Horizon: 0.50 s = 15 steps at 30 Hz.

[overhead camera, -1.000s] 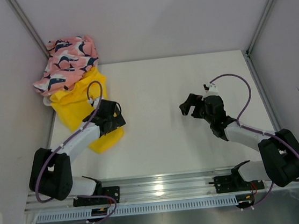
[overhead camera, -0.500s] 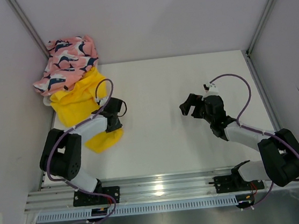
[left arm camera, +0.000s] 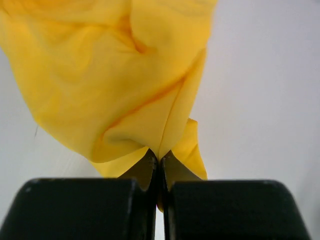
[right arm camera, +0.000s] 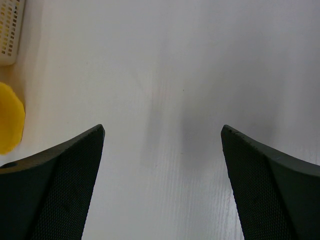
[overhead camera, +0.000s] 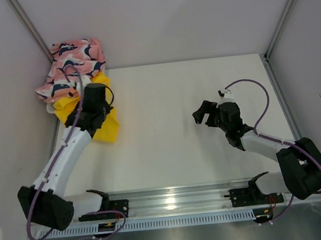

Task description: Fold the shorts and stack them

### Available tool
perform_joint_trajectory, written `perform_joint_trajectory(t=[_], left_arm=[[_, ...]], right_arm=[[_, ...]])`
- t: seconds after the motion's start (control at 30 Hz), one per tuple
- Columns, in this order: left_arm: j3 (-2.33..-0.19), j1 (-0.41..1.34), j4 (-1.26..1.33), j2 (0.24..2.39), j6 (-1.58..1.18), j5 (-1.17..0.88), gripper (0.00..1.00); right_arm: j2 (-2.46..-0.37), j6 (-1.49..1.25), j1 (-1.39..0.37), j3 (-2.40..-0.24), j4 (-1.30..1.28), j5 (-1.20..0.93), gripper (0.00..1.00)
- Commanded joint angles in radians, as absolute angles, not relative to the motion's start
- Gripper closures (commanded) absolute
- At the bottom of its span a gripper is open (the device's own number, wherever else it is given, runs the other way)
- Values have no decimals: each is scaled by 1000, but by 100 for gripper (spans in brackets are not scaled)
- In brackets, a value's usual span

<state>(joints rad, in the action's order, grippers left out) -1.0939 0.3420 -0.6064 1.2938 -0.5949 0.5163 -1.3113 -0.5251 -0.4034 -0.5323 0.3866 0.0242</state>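
The yellow shorts (overhead camera: 108, 127) lie crumpled at the table's back left, partly under my left arm. In the left wrist view the same yellow shorts (left arm camera: 115, 85) hang bunched in front of the jaws. My left gripper (left arm camera: 161, 161) is shut on a pinched fold of them, and in the top view that left gripper (overhead camera: 97, 116) sits over the cloth. The pink whale-print shorts (overhead camera: 73, 63) are heaped behind the yellow pair in the corner. My right gripper (overhead camera: 201, 114) is open over bare table at mid right, and the right gripper (right arm camera: 162, 131) holds nothing.
A white mesh basket (right arm camera: 10, 30) shows at the right wrist view's top left, with a bit of yellow shorts (right arm camera: 10, 122) below it. Side walls with metal posts close in the table on both sides. A metal rail (overhead camera: 175, 199) runs along the near edge.
My left gripper has shut on the yellow shorts and swung toward the back left, dragging their near end up the table. The right arm has not moved.
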Motion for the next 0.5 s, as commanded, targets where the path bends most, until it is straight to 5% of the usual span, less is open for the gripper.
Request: perform_joint_trajectory(t=[0.0,0.13,0.2,0.3,0.47], left_arm=[[-1314,316,-595,1160,-600,523,100],[-1645,314,-574,1189,-500,496,100],[-1750,314,-422,1132,-410,308,100],[-1790,318,-261,1036,-393,93,100],[-1740,318,-140,901,-454,12,100]], right_arm=[[-1319,-531,-399,-569,411,12,1],[-1307,-531,-397,-565,406,12,0],[-1304,-529,-396,-561,410,14,1],[-1315,-529,-396,-569,411,12,0],[-1321,-528,-396,-574,406,14,1]])
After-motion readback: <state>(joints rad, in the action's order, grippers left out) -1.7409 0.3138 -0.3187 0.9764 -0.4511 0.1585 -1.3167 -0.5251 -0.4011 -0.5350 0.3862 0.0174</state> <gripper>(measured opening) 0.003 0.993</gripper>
